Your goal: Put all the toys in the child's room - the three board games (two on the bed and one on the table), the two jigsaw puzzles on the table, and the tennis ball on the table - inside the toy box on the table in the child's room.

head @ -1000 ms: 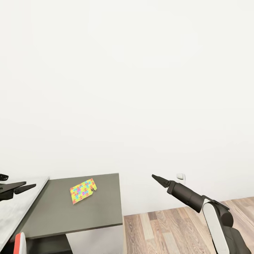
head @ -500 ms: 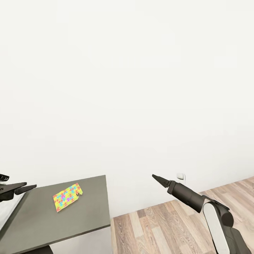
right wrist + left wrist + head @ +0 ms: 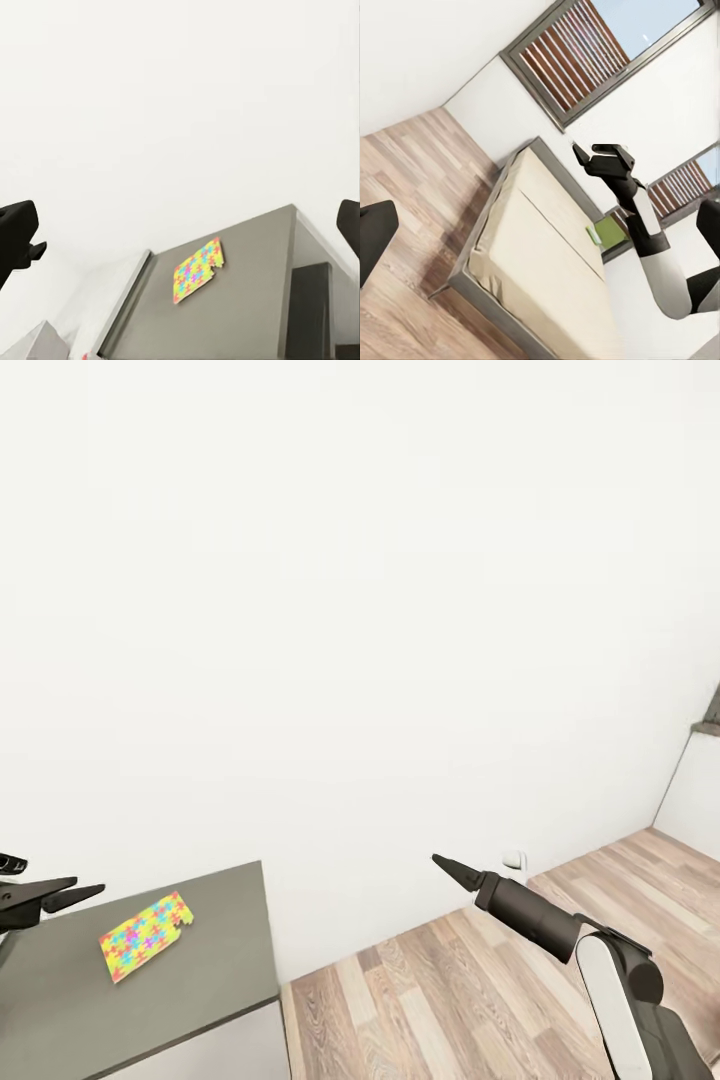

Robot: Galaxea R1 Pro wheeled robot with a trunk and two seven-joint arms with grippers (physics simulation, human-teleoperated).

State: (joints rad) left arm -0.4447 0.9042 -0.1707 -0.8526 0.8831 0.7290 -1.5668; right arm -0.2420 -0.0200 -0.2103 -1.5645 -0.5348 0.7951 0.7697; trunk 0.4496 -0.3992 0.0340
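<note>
A colourful jigsaw puzzle [image 3: 145,937] lies flat on the dark grey table [image 3: 200,980] at the lower left of the head view, and the same puzzle [image 3: 198,270] shows in the right wrist view. My left gripper [image 3: 88,885] hovers open over the table's left part, left of the puzzle. My right gripper [image 3: 440,862] hangs open over the floor, well right of the table, with nothing in it; its fingers [image 3: 15,240] stand wide apart. A flat green box [image 3: 607,232] lies on the bed [image 3: 532,255] in the left wrist view.
A blank white wall fills most of the head view. Wood floor [image 3: 450,1000] spreads right of the table. A room corner [image 3: 690,780] shows at the right. Slatted windows [image 3: 577,52] stand behind the bed.
The whole head picture has shifted: the camera has turned right, so the table and puzzle sit further left and the room corner has come into view. Both arms hold the same pose.
</note>
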